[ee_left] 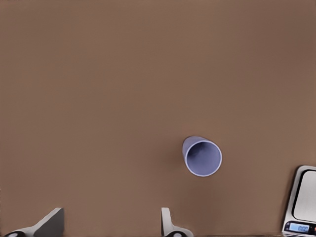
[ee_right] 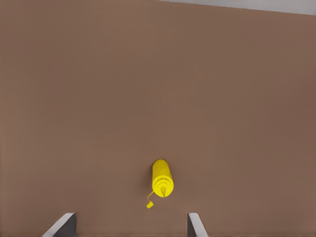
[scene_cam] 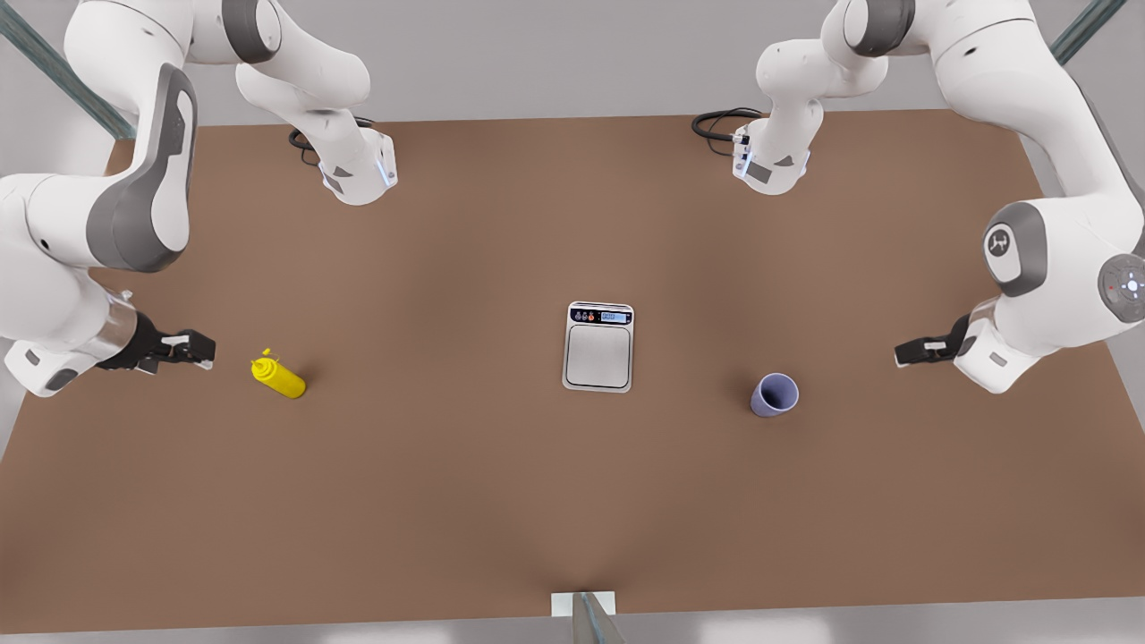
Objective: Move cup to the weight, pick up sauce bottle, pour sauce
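The lavender cup stands open side up on the brown table, to the front view's right of the silver-grey weight. My left gripper hovers open further right of the cup, apart from it. The left wrist view has the cup ahead of the open gripper, with a corner of the weight at the edge. Towards the front view's left stands the yellow sauce bottle; my right gripper is open just left of it, not touching. In the right wrist view the sauce bottle sits ahead of the gripper.
Both arm bases with black cables stand at the table's back edge. A metal post rises at the middle of the front edge. Bare brown table lies between and in front of the objects.
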Motion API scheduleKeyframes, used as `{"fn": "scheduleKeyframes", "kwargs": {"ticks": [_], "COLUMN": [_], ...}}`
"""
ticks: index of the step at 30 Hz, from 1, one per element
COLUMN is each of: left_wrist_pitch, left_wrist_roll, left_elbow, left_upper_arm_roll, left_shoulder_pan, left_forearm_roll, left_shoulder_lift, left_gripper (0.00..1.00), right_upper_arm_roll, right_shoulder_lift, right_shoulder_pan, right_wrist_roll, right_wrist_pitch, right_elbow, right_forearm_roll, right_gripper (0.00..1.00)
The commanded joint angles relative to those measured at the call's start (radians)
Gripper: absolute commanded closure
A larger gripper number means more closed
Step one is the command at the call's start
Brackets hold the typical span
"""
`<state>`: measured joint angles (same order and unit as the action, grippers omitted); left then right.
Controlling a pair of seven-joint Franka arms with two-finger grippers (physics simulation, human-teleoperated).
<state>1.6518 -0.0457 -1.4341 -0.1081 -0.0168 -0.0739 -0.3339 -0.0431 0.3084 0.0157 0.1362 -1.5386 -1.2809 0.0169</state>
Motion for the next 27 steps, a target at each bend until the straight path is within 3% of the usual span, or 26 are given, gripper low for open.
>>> {"fn": "scheduleKeyframes", "kwargs": {"ticks": [1,10,18,20,25,27], "left_wrist_pitch": [0.0,0.413,0.474,0.488,0.617,0.623], "left_wrist_roll": [-0.002,0.01,0.17,0.184,0.23,0.233], "left_elbow": [0.0,-0.335,-0.351,-0.358,-0.439,-0.442], "left_upper_arm_roll": [-0.002,0.005,0.007,0.007,0.007,0.005], "left_shoulder_pan": [0.001,-0.04,-0.135,-0.143,-0.19,-0.203], "left_forearm_roll": [0.0,-0.009,-0.012,-0.012,-0.012,-0.01], "left_shoulder_lift": [-0.001,0.026,-0.047,-0.062,-0.079,-0.093], "left_gripper": [0.0,0.0,0.0,0.05,0.06,0.15], "right_upper_arm_roll": [0.0,0.002,0.002,0.002,0.002,0.002], "right_shoulder_lift": [0.0,0.009,0.024,0.024,0.047,0.046], "right_shoulder_pan": [0.0,-0.003,-0.002,-0.005,0.003,0.003], "right_wrist_roll": [0.002,0.006,0.011,0.045,0.103,0.102], "right_wrist_pitch": [-0.002,0.009,0.009,0.014,0.025,0.021], "right_elbow": [0.0,0.005,0.003,-0.006,-0.009,-0.006], "right_forearm_roll": [0.0,0.005,0.0,-0.002,-0.003,-0.002], "right_gripper": [0.1,0.1,0.1,0.1,0.1,0.1]}}
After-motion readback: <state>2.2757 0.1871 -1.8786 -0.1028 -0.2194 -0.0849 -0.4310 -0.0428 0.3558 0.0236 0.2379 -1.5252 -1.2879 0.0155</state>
